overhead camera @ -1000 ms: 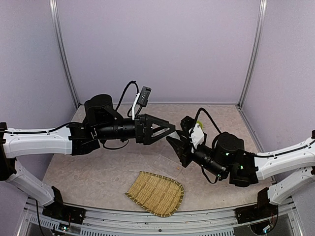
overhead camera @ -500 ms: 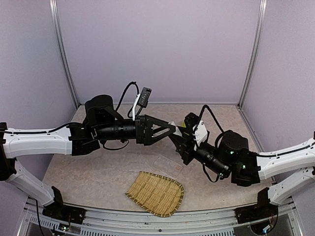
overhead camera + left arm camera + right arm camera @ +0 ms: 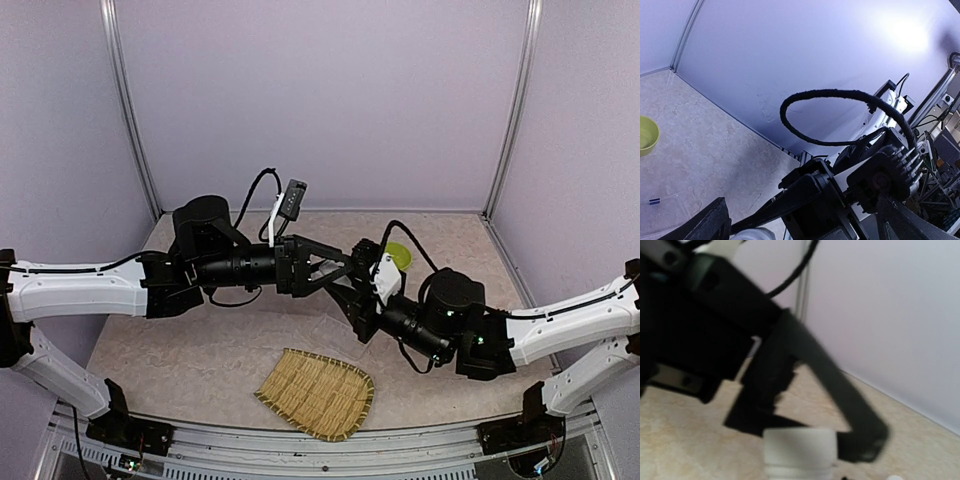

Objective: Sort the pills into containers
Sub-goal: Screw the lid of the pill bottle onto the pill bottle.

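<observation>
My right gripper is shut on a white pill bottle and holds it above the table centre. The bottle's cap end points at my left gripper. In the right wrist view a left finger lies just behind the cap. In the left wrist view the bottle's white top shows low between my left fingers, which stand wide apart. The clear organiser box lies flat on the table under both grippers, mostly hidden. No loose pills show.
A lime-green bowl sits behind the right wrist and also shows in the left wrist view. A woven bamboo tray lies near the front edge. A black cable loops over the right wrist.
My right gripper has moved left and forward with the bottle until it meets the left gripper's tips. The green bowl has come into view behind it. The left arm has barely moved.
</observation>
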